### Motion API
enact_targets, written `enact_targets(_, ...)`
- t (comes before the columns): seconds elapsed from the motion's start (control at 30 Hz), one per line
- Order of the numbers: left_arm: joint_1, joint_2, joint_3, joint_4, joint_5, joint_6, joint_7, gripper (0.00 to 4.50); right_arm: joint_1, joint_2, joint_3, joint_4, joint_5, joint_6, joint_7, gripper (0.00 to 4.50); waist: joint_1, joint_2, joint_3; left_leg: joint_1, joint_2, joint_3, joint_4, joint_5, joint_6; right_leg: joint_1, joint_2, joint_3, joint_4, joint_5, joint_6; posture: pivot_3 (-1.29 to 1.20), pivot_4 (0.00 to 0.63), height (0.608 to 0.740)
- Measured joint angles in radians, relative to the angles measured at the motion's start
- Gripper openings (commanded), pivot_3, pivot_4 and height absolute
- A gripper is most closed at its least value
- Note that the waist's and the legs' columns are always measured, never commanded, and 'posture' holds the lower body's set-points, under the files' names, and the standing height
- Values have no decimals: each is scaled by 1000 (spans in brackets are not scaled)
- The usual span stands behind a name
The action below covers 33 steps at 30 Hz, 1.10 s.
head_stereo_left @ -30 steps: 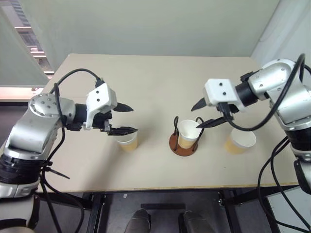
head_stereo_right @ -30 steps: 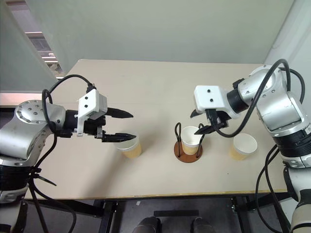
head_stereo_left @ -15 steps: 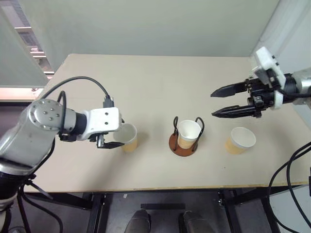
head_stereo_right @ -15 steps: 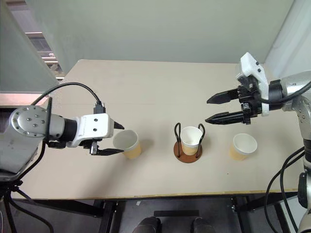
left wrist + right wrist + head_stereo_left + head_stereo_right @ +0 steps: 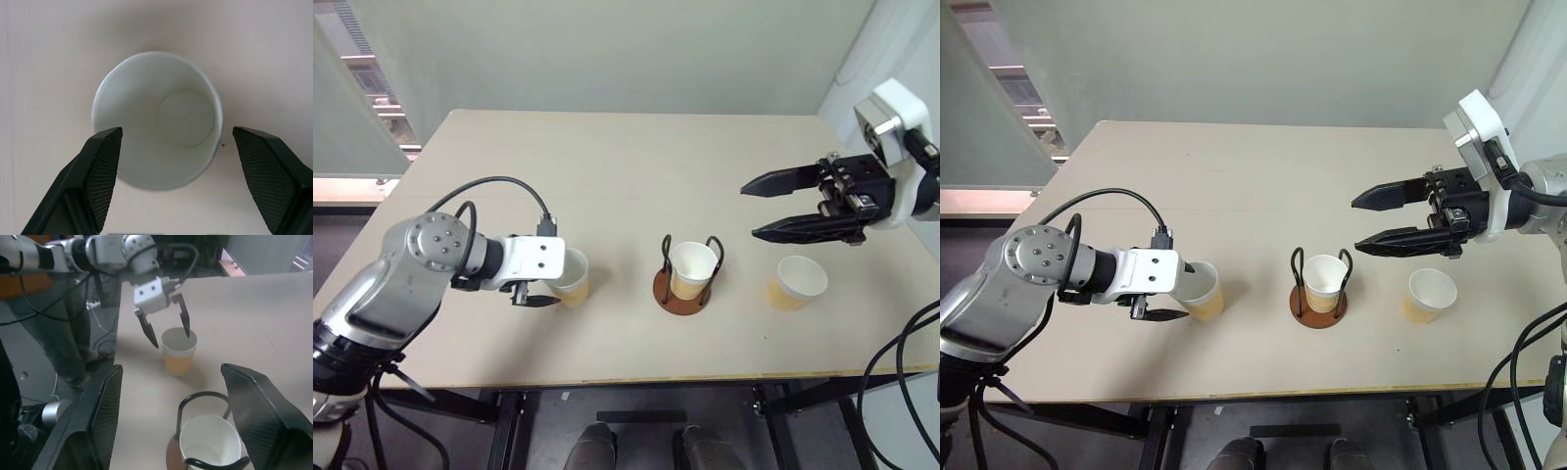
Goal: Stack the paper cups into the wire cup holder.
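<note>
Pale beige tabletop point(image 5: 636, 166) against a plain grey wall, carrying everything in a rough row along its near half. Nearest on the robot's left: left end effector point(image 5: 1175, 291), black fingers spread wide, straddling a small tapered tan-yellow paper cup with white inside point(image 5: 572, 276). Seen from the left wrist: same cup point(image 5: 156, 120) upright, mouth open toward the camera, sitting off-centre between the two fingertips point(image 5: 105, 161), the left one overlapping the rim, a gap showing only on the right, so not yet gripped. Long axis of the cup vertical; approach from above and slightly to the cup's left. Judged next: closing across the rim or wall, then carrying rightward.

Middle of the row: round reddish-brown disc holder with two black wire loops point(image 5: 682, 292), one like cup point(image 5: 693, 266) already seated upright inside. Further right: third like cup point(image 5: 798, 282) standing alone on the tabletop. Above and beyond it, right end effector point(image 5: 766, 208), jaws parted and empty, pointing leftward, well clear of everything. Left arm plainly the nearer one for the left cup.
</note>
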Motion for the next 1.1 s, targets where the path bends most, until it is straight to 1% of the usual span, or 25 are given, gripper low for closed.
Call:
enact_targets(0.07,0,-13,-16,9,14,-21,-8,3905,0,-3,0,1,14,-4,0,3308,0,0,0,0,0,0,0,0,0,0,0,0,0,0,0,0,150,740)
enact_targets(0.17,0,-28,-38,29,36,-57,-22,3272,1,-3,0,1,26,-15,0,3337,0,0,0,0,0,0,0,0,0,0,0,0,0,0,0,0,150,740)
enact_targets(0.33,-9,-58,-43,88,60,-132,-41,1462,26,-6,-4,1,54,-44,10,3337,0,0,0,0,0,0,1,0,0,0,0,0,0,1,1,0,150,740)
enact_targets(0.47,-28,-91,-42,122,48,-166,-79,41,32,-9,-4,24,53,-97,35,3337,1,0,0,0,0,0,1,0,0,0,0,0,1,1,1,0,150,740)
enact_targets(0.63,-59,-108,-39,129,4,-162,-134,9,32,-19,5,65,41,-162,82,3337,0,0,0,-1,0,0,1,0,0,0,0,0,1,1,2,0,150,740)
enact_targets(0.8,-134,-110,4,104,-110,-81,-207,9,30,-44,67,121,-5,-223,158,3337,1,0,0,-1,0,0,2,0,0,0,0,-1,1,2,3,0,150,740)
enact_targets(0.9,-203,-114,19,95,-181,-13,-246,9,34,-100,134,156,-17,-284,172,3337,2,0,0,-2,0,0,2,0,1,1,-1,-1,0,2,3,0,150,740)
enact_targets(1.0,-299,-140,26,99,-242,57,-277,9,40,-172,217,190,-17,-356,176,3337,5,0,0,-3,0,0,2,0,1,1,-1,-1,0,2,4,0,150,740)
enact_targets(1.03,-323,-145,26,100,-251,68,-281,9,41,-180,234,194,-17,-375,176,3337,4,0,0,-3,0,0,2,-1,1,1,-1,-1,-1,3,5,0,150,740)
enact_targets(1.1,-401,-186,23,124,-277,101,-289,9,51,-219,283,206,-17,-429,178,3337,5,0,0,-3,0,0,3,-1,2,1,-1,-1,-1,3,6,0,150,740)
